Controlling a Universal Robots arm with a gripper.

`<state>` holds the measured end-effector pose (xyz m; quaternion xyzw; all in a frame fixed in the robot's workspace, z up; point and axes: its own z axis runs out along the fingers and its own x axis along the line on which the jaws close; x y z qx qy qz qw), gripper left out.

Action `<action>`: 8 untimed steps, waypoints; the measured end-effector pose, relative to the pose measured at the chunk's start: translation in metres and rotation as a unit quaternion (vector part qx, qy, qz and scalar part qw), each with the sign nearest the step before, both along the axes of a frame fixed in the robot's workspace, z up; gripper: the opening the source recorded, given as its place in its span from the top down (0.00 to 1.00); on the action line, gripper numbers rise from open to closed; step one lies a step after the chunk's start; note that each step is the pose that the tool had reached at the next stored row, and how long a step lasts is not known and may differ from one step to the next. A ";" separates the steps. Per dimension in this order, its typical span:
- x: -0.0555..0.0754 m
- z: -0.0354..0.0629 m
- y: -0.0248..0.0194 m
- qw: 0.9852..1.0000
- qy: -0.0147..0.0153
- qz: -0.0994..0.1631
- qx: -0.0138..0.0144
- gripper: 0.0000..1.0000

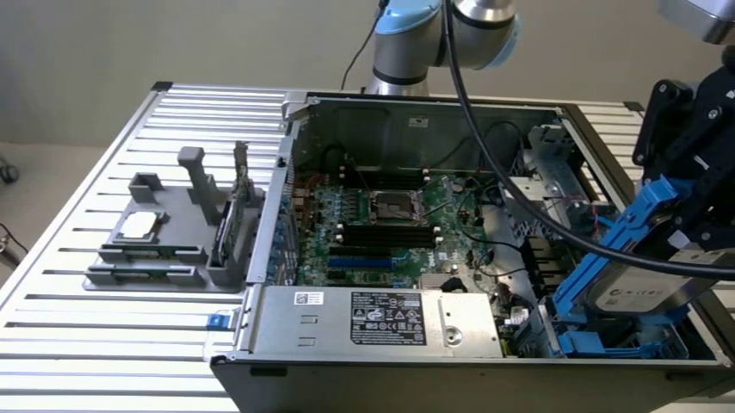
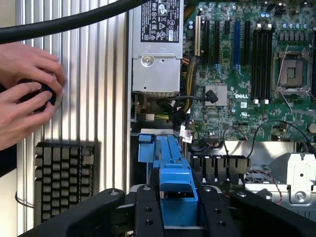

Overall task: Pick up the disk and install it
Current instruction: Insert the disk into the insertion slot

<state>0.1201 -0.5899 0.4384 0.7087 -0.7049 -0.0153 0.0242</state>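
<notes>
The pincer (image 1: 696,237) is clamped on the disk (image 1: 643,288). Its two black fingers (image 2: 148,212) press against the sides of the disk's bright blue carrier (image 2: 173,168). The disk hangs tilted from the pincer, with its silver face and white label showing. Its lower end is over the blue-railed drive bay (image 1: 597,340) in a corner of the open computer case (image 1: 460,379). Whether the disk touches the bay cannot be told.

Beyond the pincer, on the case floor, lies the green motherboard (image 1: 391,232), with a grey labelled power supply (image 1: 373,318) beside it. A thick black cable (image 1: 462,86) runs from the pincer up toward the arm.

Well away from the pincer, outside the case, a grey holder (image 1: 161,241) stands on the slatted metal table (image 1: 81,344). In the wrist view, a person's two hands (image 2: 29,64) hold a small dark object over the table, near a keyboard (image 2: 64,177).
</notes>
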 end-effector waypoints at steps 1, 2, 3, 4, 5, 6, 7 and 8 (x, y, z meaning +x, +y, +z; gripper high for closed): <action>0.000 -0.0005 0.0001 1.000 0.000 0.000 0.000 0.68; 0.000 -0.0009 0.0002 1.000 0.000 0.000 0.000 0.68; 0.000 -0.0013 0.0003 1.000 -0.001 -0.001 0.000 0.68; 0.000 -0.0019 0.0004 1.000 -0.001 -0.001 0.000 0.68; 0.000 -0.0026 0.0005 1.000 -0.001 -0.001 0.000 0.68; 0.000 -0.0035 0.0006 1.000 -0.002 -0.001 0.000 0.68; 0.000 -0.0044 0.0006 1.000 -0.002 -0.001 0.000 0.68; 0.000 -0.0052 0.0007 1.000 -0.002 -0.002 0.000 0.68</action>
